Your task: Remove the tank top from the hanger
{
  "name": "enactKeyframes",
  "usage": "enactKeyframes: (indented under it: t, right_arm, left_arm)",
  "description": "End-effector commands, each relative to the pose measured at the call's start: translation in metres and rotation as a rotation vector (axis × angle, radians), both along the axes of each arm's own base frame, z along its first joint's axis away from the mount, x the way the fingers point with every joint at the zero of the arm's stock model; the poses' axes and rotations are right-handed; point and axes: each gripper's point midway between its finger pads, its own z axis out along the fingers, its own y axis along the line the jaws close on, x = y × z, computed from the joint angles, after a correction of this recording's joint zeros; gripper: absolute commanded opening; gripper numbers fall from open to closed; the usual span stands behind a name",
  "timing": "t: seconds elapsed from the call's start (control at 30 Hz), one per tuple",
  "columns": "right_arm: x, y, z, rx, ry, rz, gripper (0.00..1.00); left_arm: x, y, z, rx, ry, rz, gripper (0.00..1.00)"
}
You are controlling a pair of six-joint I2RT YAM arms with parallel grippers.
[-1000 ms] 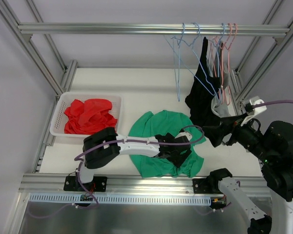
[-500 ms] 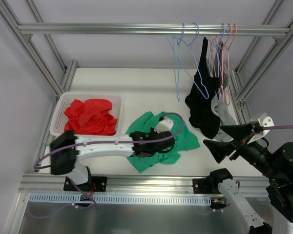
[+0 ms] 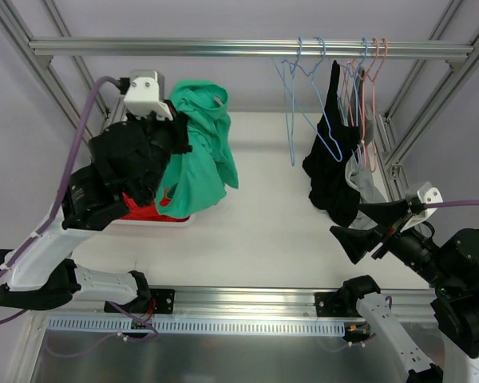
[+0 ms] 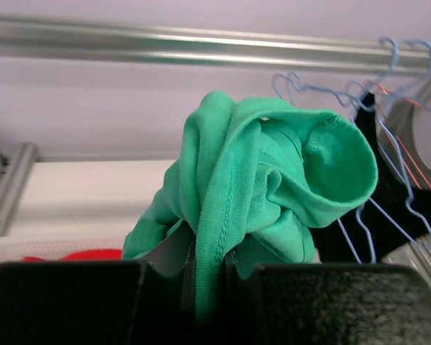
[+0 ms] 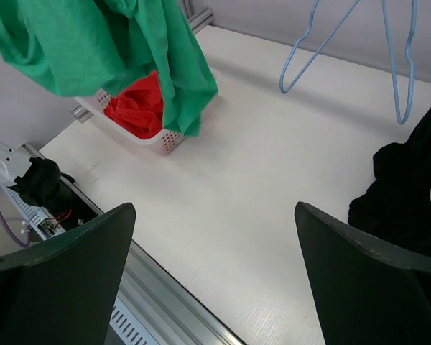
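Note:
The green tank top hangs bunched from my left gripper, raised high over the left side of the table; no hanger is in it. In the left wrist view the jaws are shut on a fold of the green fabric. It also shows at the top left of the right wrist view. My right gripper stands open and empty, raised at the right, over bare table. Empty blue hangers hang on the rail.
A black garment hangs on a hanger at the right of the rail, among pink hangers. A white basket with red clothes sits at the left under the green fabric. Frame posts stand on both sides.
My left gripper shut on the green tank top lying on the table and carried it up and left, above the basket. The right gripper drew back slightly from the black garment.

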Motion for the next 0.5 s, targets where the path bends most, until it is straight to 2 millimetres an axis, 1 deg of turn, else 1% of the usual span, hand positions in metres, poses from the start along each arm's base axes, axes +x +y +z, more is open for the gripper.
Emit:
enactKeyframes:
  t: [0.0, 0.07, 0.13, 0.17, 0.23, 0.27, 0.3, 0.33, 0.37, 0.4, 0.47]
  right_arm:
    - [-0.002, 0.003, 0.016, 0.021, -0.060, 0.019, 1.00]
    - [-0.002, 0.003, 0.015, 0.021, -0.058, 0.022, 0.99]
    - [-0.001, 0.003, 0.015, 0.021, -0.056, 0.022, 0.99]
    - [-0.001, 0.004, 0.015, 0.022, -0.053, 0.023, 1.00]
    - [0.000, 0.005, 0.015, 0.028, -0.050, 0.029, 1.00]
    - [0.000, 0.007, 0.015, 0.030, -0.047, 0.036, 0.99]
    - [0.000, 0.008, 0.014, 0.032, -0.043, 0.040, 0.99]
    - [0.000, 0.008, 0.015, 0.038, -0.047, 0.043, 0.99]
    - [-0.001, 0.008, 0.015, 0.039, -0.050, 0.045, 1.00]
    - [-0.001, 0.008, 0.014, 0.040, -0.048, 0.046, 0.99]
    - [-0.001, 0.009, 0.015, 0.042, -0.047, 0.049, 1.00]
  left_arm:
    - [0.007, 0.036, 0.027, 0.116, -0.054, 0.115, 0.00]
    - [0.008, 0.050, 0.035, 0.099, -0.066, 0.145, 0.00]
    - [0.009, 0.055, 0.037, 0.096, -0.068, 0.157, 0.00]
    - [0.011, 0.063, 0.037, 0.094, -0.067, 0.181, 0.00]
    - [0.013, 0.069, 0.033, 0.090, -0.051, 0.198, 0.00]
    - [0.017, 0.073, 0.029, 0.072, -0.038, 0.201, 0.00]
    - [0.019, 0.072, 0.024, 0.047, -0.019, 0.188, 0.00]
    - [0.022, 0.075, 0.012, 0.067, 0.021, 0.183, 0.00]
    - [0.030, 0.078, 0.002, 0.032, 0.055, 0.187, 0.00]
    - [0.034, 0.080, -0.006, 0.024, 0.081, 0.186, 0.00]
    - [0.043, 0.085, -0.034, 0.023, 0.163, 0.184, 0.00]
